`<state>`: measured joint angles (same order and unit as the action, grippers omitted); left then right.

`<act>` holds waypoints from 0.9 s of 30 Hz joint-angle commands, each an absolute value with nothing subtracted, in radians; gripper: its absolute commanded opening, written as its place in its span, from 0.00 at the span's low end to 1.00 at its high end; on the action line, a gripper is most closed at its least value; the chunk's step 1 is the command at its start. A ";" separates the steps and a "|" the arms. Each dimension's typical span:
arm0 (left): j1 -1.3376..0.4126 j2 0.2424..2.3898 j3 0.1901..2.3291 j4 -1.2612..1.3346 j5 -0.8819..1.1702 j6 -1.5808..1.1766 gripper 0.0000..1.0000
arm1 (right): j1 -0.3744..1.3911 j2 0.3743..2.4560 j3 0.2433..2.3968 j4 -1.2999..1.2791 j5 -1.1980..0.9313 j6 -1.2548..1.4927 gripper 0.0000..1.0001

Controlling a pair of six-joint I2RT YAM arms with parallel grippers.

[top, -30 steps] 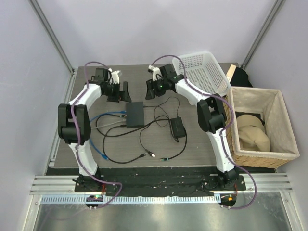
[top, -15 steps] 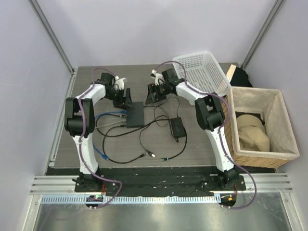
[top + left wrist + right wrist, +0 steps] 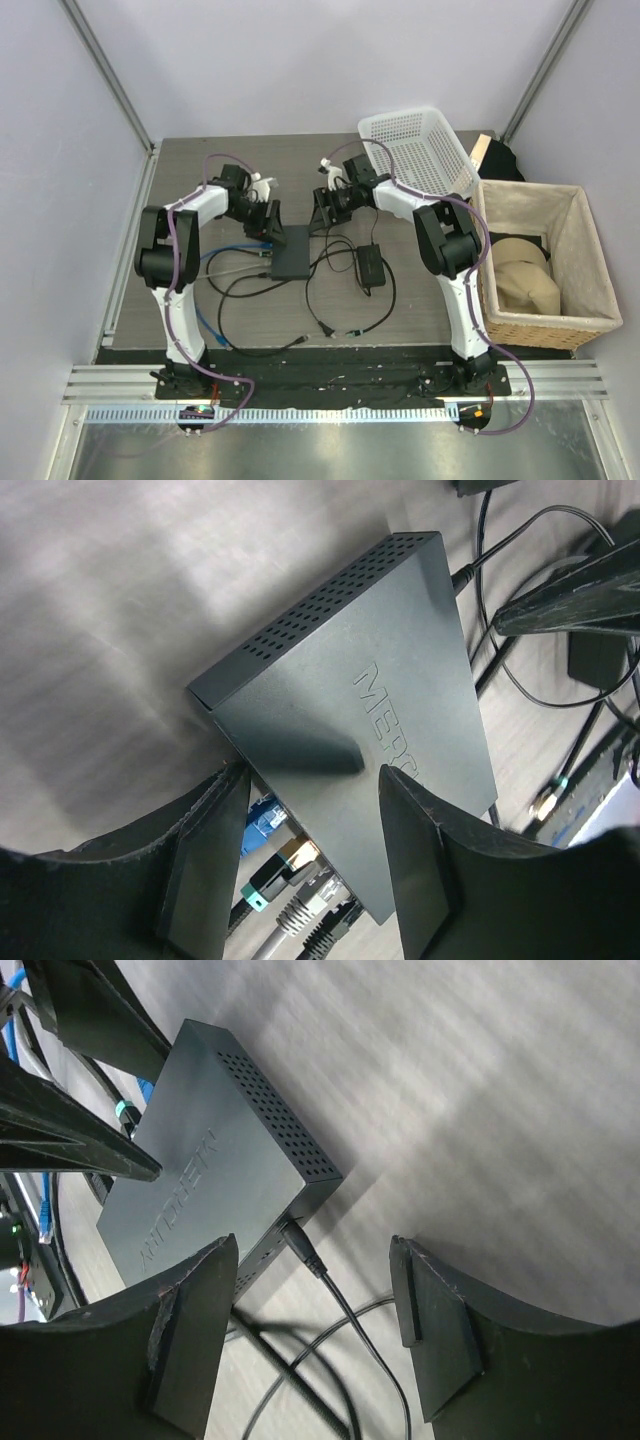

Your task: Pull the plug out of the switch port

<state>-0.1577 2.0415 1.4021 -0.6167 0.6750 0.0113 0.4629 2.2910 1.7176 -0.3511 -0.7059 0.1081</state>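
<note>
The flat dark-grey switch point(image 3: 293, 252) lies mid-table. In the left wrist view the switch point(image 3: 370, 710) has several plugs in its near edge: a blue plug point(image 3: 262, 818), a black plug with gold tip and teal band point(image 3: 280, 870), a grey plug point(image 3: 305, 905) and a black one beside it. My left gripper point(image 3: 315, 810) is open, astride that corner; it sits at the switch's far left corner point(image 3: 270, 222). In the right wrist view a black power plug point(image 3: 303, 1245) sits in the switch's point(image 3: 200, 1190) other edge. My right gripper point(image 3: 315, 1300) is open around it, at the far right corner point(image 3: 325, 208).
A small black power brick point(image 3: 370, 266) lies right of the switch, with black cables looping toward the near edge. Blue and grey cables trail left point(image 3: 215, 260). A white plastic basket point(image 3: 420, 150) stands at the back right, a wicker basket point(image 3: 545, 260) off the table's right side.
Both grippers have come down and inward onto the switch's far corners. The switch and its cables have shifted a little toward the near edge and right.
</note>
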 commanded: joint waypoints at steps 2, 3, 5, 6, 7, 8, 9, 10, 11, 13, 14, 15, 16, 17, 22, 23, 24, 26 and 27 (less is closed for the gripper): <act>-0.178 1.976 1.322 -0.614 0.660 -0.029 0.62 | 0.468 2.217 1.655 -0.416 -0.640 0.078 0.72; -0.173 1.970 1.315 -0.606 0.652 -0.034 0.64 | 0.466 2.215 1.684 -0.417 -0.608 0.074 0.73; -0.157 1.938 1.308 -0.597 0.646 -0.035 0.65 | 0.459 2.195 1.724 -0.417 -0.572 0.063 0.74; -0.153 1.919 1.310 -0.598 0.641 -0.023 0.66 | 0.454 2.184 1.767 -0.419 -0.545 0.057 0.77; -0.153 1.892 1.315 -0.594 0.638 -0.009 0.67 | 0.451 2.172 1.788 -0.425 -0.542 0.046 0.78; -0.155 1.829 1.315 -0.586 0.640 -0.005 0.71 | 0.446 2.160 1.808 -0.429 -0.537 0.017 0.80; -0.155 1.794 1.313 -0.575 0.646 -0.003 0.73 | 0.439 2.126 1.836 -0.436 -0.522 0.005 0.81; -0.158 1.761 1.312 -0.563 0.653 -0.003 0.74 | 0.437 2.108 1.845 -0.454 -0.511 -0.018 0.82; -0.163 1.712 1.315 -0.560 0.658 -0.003 0.74 | 0.433 2.088 1.854 -0.465 -0.506 -0.052 0.83; -0.192 1.683 1.328 -0.584 0.664 0.032 0.74 | 0.416 2.037 1.865 -0.501 -0.502 -0.072 0.84; -0.204 1.672 1.331 -0.594 0.658 0.043 0.70 | 0.410 2.025 1.865 -0.511 -0.503 -0.074 0.86; -0.216 1.669 1.333 -0.601 0.647 0.049 0.66 | 0.402 2.013 1.864 -0.520 -0.503 -0.074 0.86; -0.233 1.675 1.341 -0.618 0.635 0.035 0.63 | 0.385 1.997 1.864 -0.534 -0.502 -0.074 0.86; -0.236 1.687 1.341 -0.623 0.641 0.013 0.56 | 0.380 1.990 1.864 -0.540 -0.496 -0.081 0.84; -0.236 1.798 1.315 -0.592 0.696 -0.113 0.27 | 0.377 1.959 1.838 -0.551 -0.505 -0.221 0.76; -0.236 1.815 1.312 -0.589 0.704 -0.123 0.23 | 0.377 1.957 1.833 -0.552 -0.496 -0.228 0.77; -0.236 1.825 1.312 -0.591 0.700 -0.126 0.20 | 0.379 1.956 1.827 -0.552 -0.485 -0.230 0.77; -0.236 1.850 1.310 -0.581 0.664 -0.129 0.15 | 0.380 1.941 1.807 -0.551 -0.483 -0.242 0.77; -0.236 1.859 1.315 -0.574 0.657 -0.135 0.12 | 0.382 1.936 1.786 -0.551 -0.480 -0.248 0.77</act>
